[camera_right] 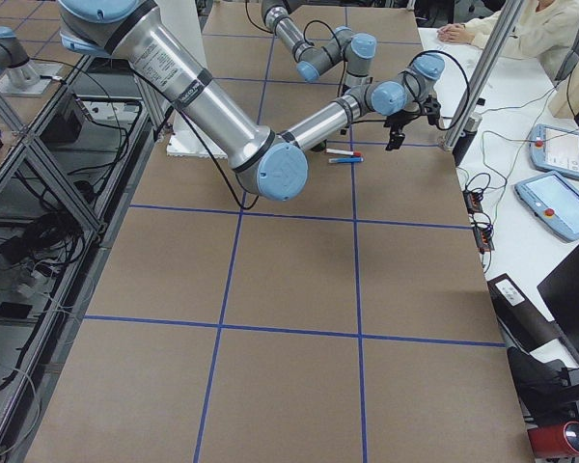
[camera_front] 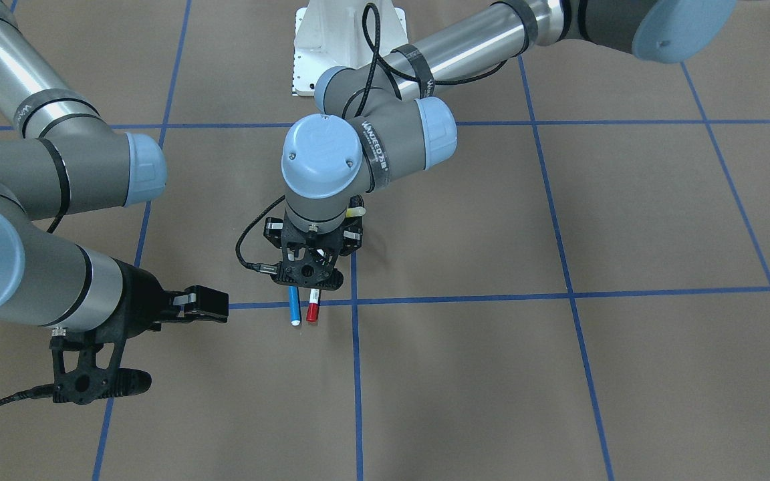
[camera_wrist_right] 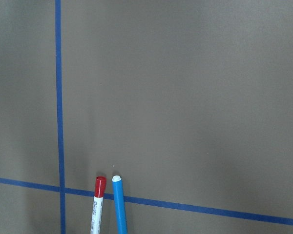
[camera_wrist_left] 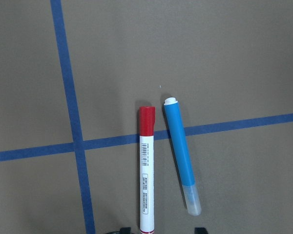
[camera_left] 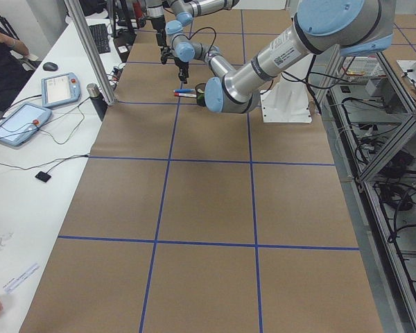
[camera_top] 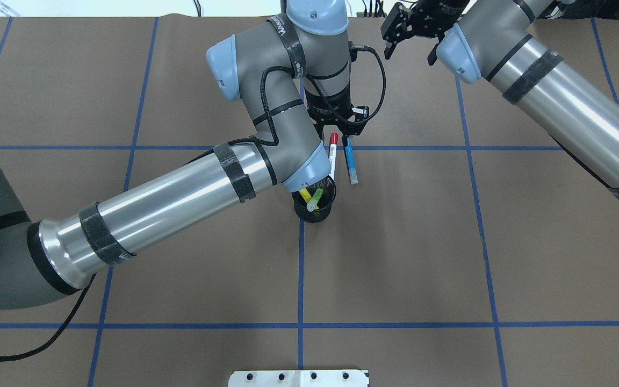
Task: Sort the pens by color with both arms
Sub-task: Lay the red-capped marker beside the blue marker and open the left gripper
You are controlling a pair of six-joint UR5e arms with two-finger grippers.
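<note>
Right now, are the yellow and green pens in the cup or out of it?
In. The yellow pen and lime green pen both lean inside the black mesh cup.

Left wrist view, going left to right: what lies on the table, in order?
The vertical blue tape line → white pen with red cap → blue pen.

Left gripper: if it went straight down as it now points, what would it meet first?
Probably the red-capped pen: the left gripper points down, jaws open, with that pen's barrel end between its fingertips. The blue pen ends close by one finger; height above them is unclear.
</note>
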